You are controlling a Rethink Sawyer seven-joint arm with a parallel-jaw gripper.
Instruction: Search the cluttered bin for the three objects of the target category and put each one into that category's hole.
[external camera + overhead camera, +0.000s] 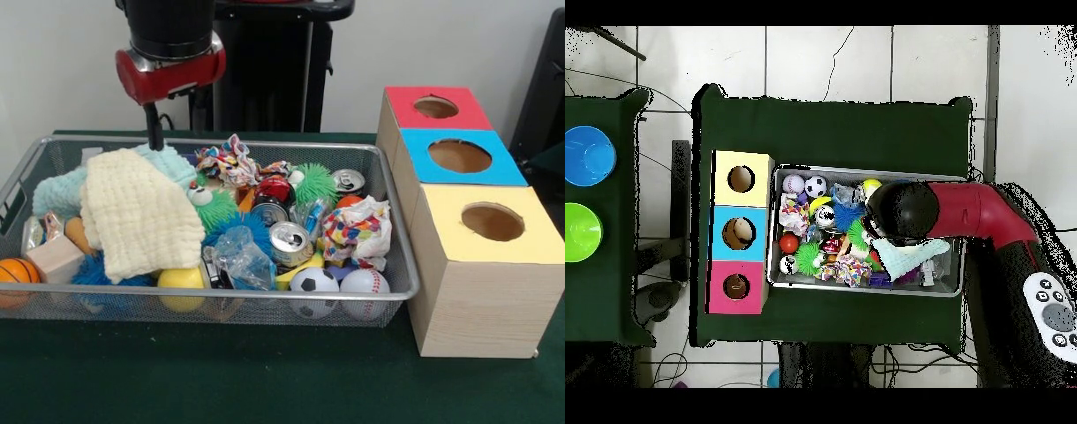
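Note:
The silver wire-mesh bin holds a heap of clutter. In it are drink cans, a soccer ball, a baseball, a basketball, a yellow ball, a cream cloth, spiky balls and a crumpled wrapper. My gripper hangs from the red and black arm over the bin's far edge, left of centre, its tip behind the cloths. In the overhead view the arm covers the right part of the bin and hides the gripper.
Three wooden boxes stand in a row right of the bin, with a red top, a blue top and a yellow top. Each has a round hole. A blue bowl and a green bowl sit on a separate table.

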